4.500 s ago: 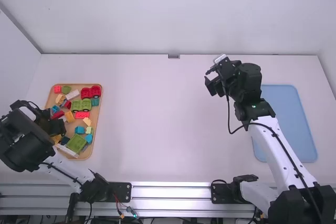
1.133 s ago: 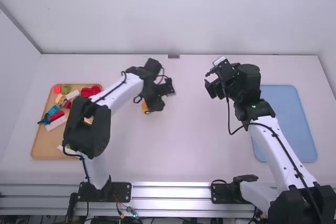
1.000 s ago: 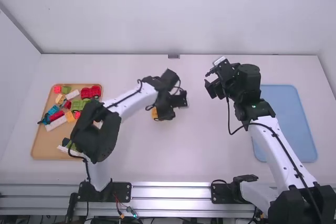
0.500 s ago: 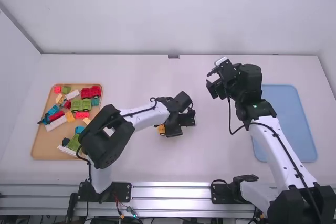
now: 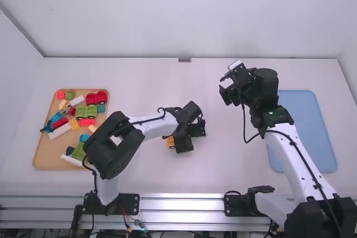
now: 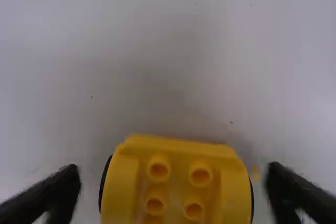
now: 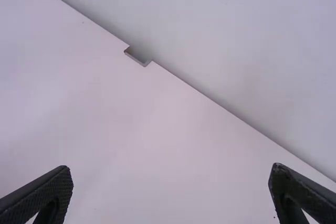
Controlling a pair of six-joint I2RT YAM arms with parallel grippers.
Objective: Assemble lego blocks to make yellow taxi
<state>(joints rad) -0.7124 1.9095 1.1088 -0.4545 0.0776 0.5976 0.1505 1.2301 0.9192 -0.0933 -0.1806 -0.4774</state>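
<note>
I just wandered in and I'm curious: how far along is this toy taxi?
Early days, it seems. The yellow base sits on the table, apart from the tray; its visible studs are bare.

Nothing is gripped: the left hand stands open around the base, and the right hand is open and empty.

Left to do: stacking more pieces, probably from the tray's blocks.

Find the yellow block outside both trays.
The yellow block is near the high view's middle, right of the wooden tray, between the fingers of the open left gripper.
</note>
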